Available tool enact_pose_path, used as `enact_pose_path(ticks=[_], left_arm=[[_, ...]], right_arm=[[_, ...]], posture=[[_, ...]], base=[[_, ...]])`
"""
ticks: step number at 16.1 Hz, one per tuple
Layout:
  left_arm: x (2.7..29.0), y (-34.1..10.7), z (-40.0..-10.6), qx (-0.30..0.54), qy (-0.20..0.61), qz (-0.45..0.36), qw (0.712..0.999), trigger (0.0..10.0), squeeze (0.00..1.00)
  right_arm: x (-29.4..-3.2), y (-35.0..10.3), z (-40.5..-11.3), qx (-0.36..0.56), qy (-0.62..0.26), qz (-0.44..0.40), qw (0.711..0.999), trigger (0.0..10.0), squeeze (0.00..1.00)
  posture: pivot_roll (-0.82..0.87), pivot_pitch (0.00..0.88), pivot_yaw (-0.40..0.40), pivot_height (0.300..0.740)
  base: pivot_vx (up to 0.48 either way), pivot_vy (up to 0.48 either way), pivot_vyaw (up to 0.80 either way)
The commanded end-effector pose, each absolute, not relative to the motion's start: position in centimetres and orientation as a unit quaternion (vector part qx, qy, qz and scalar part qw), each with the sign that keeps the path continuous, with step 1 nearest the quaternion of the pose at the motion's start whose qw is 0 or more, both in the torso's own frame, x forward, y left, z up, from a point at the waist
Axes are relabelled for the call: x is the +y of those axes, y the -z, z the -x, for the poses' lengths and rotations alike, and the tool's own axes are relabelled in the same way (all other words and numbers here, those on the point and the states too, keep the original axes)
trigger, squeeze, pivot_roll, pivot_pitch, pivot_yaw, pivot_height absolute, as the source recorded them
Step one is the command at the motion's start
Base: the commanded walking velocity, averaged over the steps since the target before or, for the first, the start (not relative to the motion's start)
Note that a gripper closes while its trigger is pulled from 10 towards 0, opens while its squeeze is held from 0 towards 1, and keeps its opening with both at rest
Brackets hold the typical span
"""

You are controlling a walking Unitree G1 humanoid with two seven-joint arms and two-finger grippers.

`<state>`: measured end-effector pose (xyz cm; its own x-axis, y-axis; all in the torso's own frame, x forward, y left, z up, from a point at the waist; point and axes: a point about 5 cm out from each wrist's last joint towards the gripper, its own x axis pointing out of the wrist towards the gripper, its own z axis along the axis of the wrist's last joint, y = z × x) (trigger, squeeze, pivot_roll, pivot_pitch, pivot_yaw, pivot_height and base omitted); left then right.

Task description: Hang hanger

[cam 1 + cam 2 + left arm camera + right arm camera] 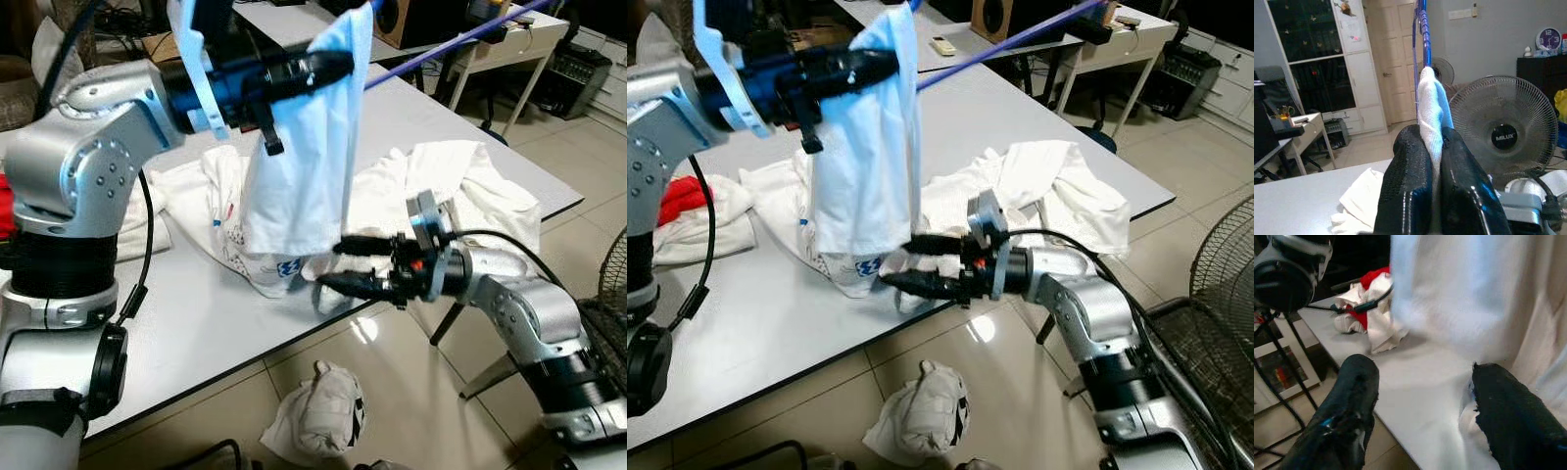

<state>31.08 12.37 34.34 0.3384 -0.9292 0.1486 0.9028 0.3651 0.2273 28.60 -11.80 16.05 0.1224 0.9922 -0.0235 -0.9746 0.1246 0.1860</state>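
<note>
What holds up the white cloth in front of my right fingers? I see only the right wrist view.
Observer: The left gripper holds it. It is shut on the top edge of the white garment, which hangs down to the table.
Operator: Is there a rail near that top edge?
Observer: No, a blue hanger runs slantwise and meets the gripped edge.
Operator: Is anything under my right gripper?
Observer: The right gripper is open at the table's edge by the garment's hem. A bundle of white cloth lies on the floor roughly below it.
</note>
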Motion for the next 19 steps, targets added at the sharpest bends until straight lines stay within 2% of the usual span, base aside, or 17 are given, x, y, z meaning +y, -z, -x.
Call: enact_pose_path(ticks=[1,8,13,14,16,17,18,19], left_arm=[[12.6,-35.4,-30.9,-0.148,0.557,-0.053,0.816,0.0,0.00],[13.8,-36.1,-31.4,-0.159,0.523,-0.061,0.835,0.0,0.00],[14.4,-35.5,-32.2,-0.151,0.503,-0.067,0.848,0.0,0.00],[14.6,-35.3,-32.3,-0.149,0.497,-0.069,0.852,0.0,0.00],[15.0,-33.8,-32.9,-0.132,0.467,-0.083,0.870,0.0,0.00],[15.2,-33.1,-32.9,-0.128,0.453,-0.086,0.878,0.0,0.00],[15.2,-32.7,-32.9,-0.125,0.446,-0.088,0.882,0.0,0.00],[15.6,-31.6,-33.0,-0.115,0.429,-0.077,0.893,0.0,0.00]], right_arm=[[-12.0,-15.8,-28.2,0.086,-0.667,-0.047,0.739,1.2,0.00],[-13.2,-13.9,-27.0,0.147,-0.666,-0.012,0.731,0.0,0.00],[-13.5,-13.7,-26.5,0.152,-0.664,-0.007,0.732,0.0,0.00],[-13.6,-13.8,-26.4,0.149,-0.662,-0.009,0.734,0.0,0.00],[-14.3,-14.8,-26.1,0.115,-0.640,-0.021,0.760,0.0,0.00],[-14.7,-15.3,-26.0,0.095,-0.616,-0.017,0.782,3.6,0.00],[-14.8,-15.5,-25.9,0.085,-0.602,-0.014,0.794,10.0,0.00],[-15.2,-15.7,-26.2,0.066,-0.547,-0.007,0.834,10.0,0.00]], posture=[[-0.08,0.000,-0.022,0.740],[-0.08,0.000,-0.020,0.740],[-0.08,0.000,-0.025,0.740],[-0.08,0.000,-0.028,0.740],[-0.09,0.000,-0.034,0.740],[-0.09,0.000,-0.036,0.740],[-0.09,0.000,-0.031,0.740],[-0.09,0.000,-0.021,0.740]], base=[[0.000,0.000,0.00],[0.000,0.000,0.00],[0.000,0.000,0.00],[0.000,0.000,0.00],[0.000,0.000,0.00],[0.000,0.000,0.00],[0.000,0.000,0.00],[0.000,0.000,0.00]])
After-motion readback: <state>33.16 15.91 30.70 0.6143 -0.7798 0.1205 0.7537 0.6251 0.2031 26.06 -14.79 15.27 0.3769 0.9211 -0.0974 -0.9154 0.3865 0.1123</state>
